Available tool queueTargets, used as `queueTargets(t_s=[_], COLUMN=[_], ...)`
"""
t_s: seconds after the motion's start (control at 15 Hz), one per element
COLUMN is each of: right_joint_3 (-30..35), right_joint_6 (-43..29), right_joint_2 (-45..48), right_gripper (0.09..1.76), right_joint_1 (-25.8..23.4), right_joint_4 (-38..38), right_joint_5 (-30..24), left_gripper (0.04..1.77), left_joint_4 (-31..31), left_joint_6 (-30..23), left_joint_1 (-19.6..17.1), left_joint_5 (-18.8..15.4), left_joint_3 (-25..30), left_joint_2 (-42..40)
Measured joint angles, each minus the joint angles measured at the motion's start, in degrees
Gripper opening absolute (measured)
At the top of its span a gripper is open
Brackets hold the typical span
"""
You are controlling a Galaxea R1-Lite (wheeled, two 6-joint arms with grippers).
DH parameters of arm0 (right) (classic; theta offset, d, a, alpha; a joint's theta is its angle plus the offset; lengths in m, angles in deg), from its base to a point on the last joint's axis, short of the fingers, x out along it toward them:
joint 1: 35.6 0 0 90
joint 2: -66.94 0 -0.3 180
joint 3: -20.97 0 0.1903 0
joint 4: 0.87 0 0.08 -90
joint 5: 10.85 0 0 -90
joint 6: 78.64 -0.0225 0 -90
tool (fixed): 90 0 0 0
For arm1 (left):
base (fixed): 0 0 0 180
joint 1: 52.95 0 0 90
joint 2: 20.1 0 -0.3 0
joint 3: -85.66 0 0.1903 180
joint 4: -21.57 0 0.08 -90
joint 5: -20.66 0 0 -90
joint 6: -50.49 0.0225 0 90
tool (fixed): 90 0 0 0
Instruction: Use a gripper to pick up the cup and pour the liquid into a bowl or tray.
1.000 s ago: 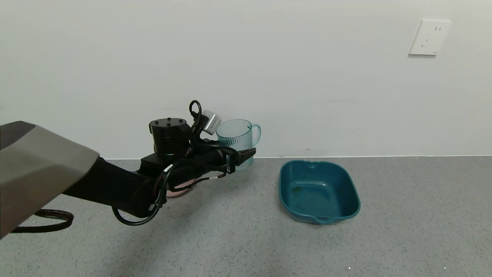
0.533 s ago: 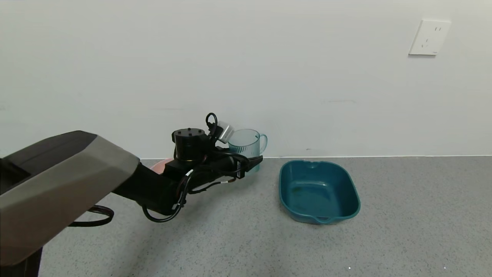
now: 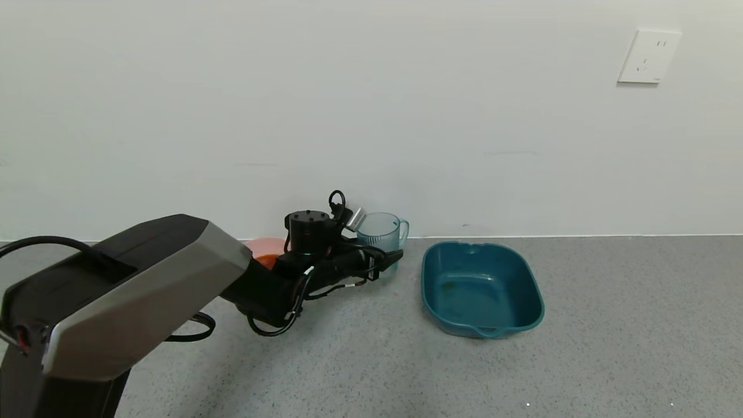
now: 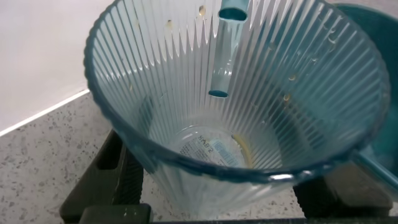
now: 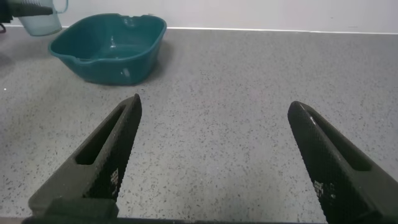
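My left gripper (image 3: pixel 385 259) is shut on the ribbed blue-tinted cup (image 3: pixel 381 234), which is held upright, low above the table surface near the wall, handle to the right. In the left wrist view the cup (image 4: pixel 261 74) fills the frame between the black fingers (image 4: pixel 118 180). It is nearly empty, with a thin orange trace (image 4: pixel 242 146) at its bottom. The pale pink bowl (image 3: pixel 262 245) sits just left of the gripper, partly hidden by my arm, with orange-red liquid (image 3: pixel 268 260) in it. My right gripper (image 5: pixel 214 168) is open and empty over bare table.
A teal rounded-rectangular tray (image 3: pixel 482 288) stands right of the cup and is empty; it also shows in the right wrist view (image 5: pixel 109 46). The white wall runs close behind the cup. A wall socket (image 3: pixel 648 56) is at the upper right.
My left arm has reached farther toward the wall and to the right, lowering the held cup toward the table. The pink bowl has come into view.
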Motion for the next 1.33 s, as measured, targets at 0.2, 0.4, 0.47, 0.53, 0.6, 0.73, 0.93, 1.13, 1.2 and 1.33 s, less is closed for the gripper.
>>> queueTargets(t_s=[0.2, 0.4, 0.47, 0.53, 0.6, 0.73, 0.93, 1.13, 1.2, 1.33], right_joint_3=[0.00, 0.00, 0.00, 0.00, 0.00, 0.00, 0.00, 0.00, 0.00, 0.00], right_joint_6=[0.00, -0.02, 0.00, 0.00, 0.00, 0.00, 0.00, 0.02, 0.00, 0.02], right_joint_2=[0.00, 0.00, 0.00, 0.00, 0.00, 0.00, 0.00, 0.00, 0.00, 0.00], right_gripper=[1.71, 1.71, 1.71, 1.71, 1.71, 1.71, 1.71, 1.71, 1.71, 1.71], right_joint_1=[0.00, -0.02, -0.02, -0.02, -0.02, -0.02, -0.02, -0.02, -0.02, -0.02], right_joint_4=[0.00, 0.01, 0.01, 0.01, 0.00, 0.00, 0.00, 0.00, 0.00, 0.00], right_joint_5=[0.00, 0.00, 0.00, 0.02, 0.00, 0.00, -0.02, 0.00, 0.00, -0.02], left_gripper=[1.31, 1.31, 1.31, 1.31, 1.31, 1.31, 1.31, 1.31, 1.31, 1.31], left_joint_4=[-0.20, -0.17, -0.15, -0.09, 0.33, 0.82, 1.21, 2.28, 2.36, 2.52], left_joint_6=[-0.11, -0.10, -0.07, -0.10, -0.07, -0.02, -0.11, -0.13, -0.13, -0.55], left_joint_1=[-0.11, -0.11, -0.11, -0.11, -0.11, -0.11, -0.04, 0.07, 0.09, 0.09], left_joint_5=[0.28, 0.89, 0.99, 1.02, 1.22, 1.38, 1.38, 1.35, 1.32, 1.38], left_joint_3=[-1.45, -2.26, -2.39, -2.54, -2.72, -2.84, -2.91, -2.82, -2.82, -2.82], left_joint_2=[1.90, 3.30, 3.69, 4.05, 4.44, 5.17, 6.01, 6.75, 6.91, 7.22])
